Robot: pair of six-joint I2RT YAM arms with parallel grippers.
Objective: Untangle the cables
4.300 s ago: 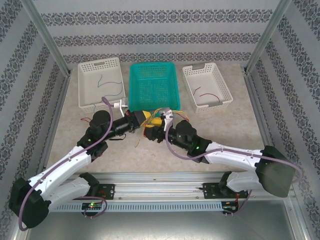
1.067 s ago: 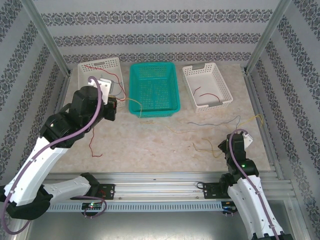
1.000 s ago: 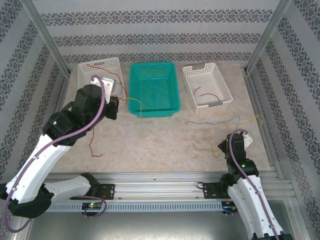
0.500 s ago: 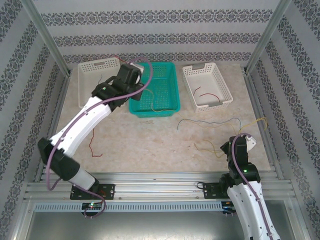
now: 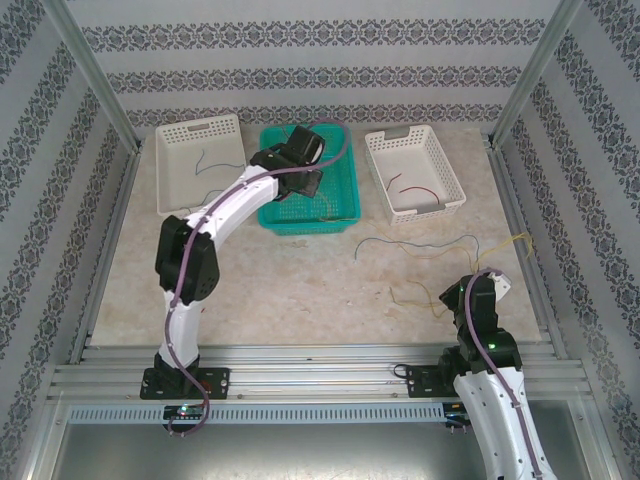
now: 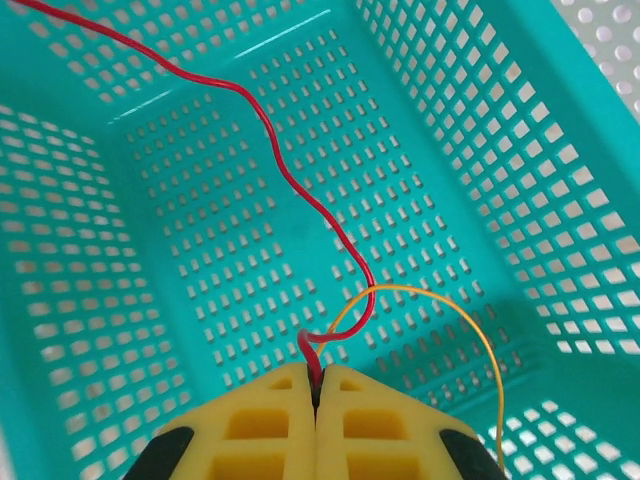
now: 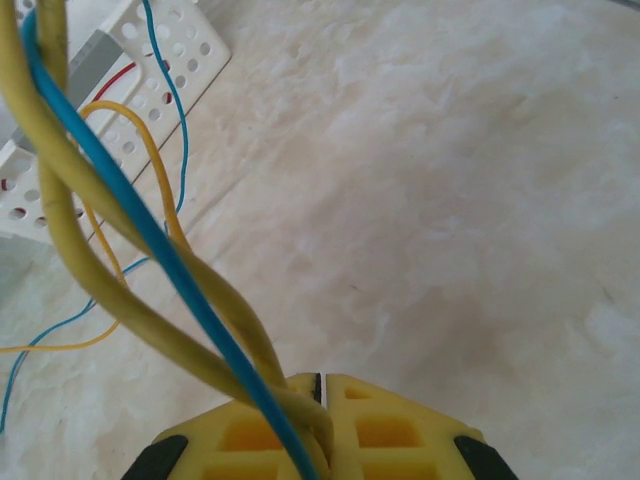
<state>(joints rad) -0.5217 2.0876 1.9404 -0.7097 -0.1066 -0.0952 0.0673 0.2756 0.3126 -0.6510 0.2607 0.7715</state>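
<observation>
My left gripper (image 5: pixel 308 185) reaches down into the teal basket (image 5: pixel 340 150). In the left wrist view it (image 6: pixel 316 378) is shut on the end of a red cable (image 6: pixel 290 180), which rises away across the basket floor; a thin yellow cable (image 6: pixel 450 305) loops beside it. My right gripper (image 5: pixel 490 285) is at the near right of the table. In the right wrist view it (image 7: pixel 322 385) is shut on yellow cables (image 7: pixel 120 215) and a blue cable (image 7: pixel 150 235). Blue-grey (image 5: pixel 400 245) and yellow (image 5: pixel 500 240) strands trail over the table from it.
The left white basket (image 5: pixel 175 135) holds a blue-grey wire (image 5: pixel 205 165). The right white basket (image 5: pixel 440 165) holds a red wire (image 5: pixel 410 185) and shows at the right wrist view's upper left (image 7: pixel 190 50). Metal frame posts stand at both sides.
My left arm has swung from the left white basket to the right and stretched out over the teal basket, carrying the red cable. The right arm has moved from the middle of the table to the near right.
</observation>
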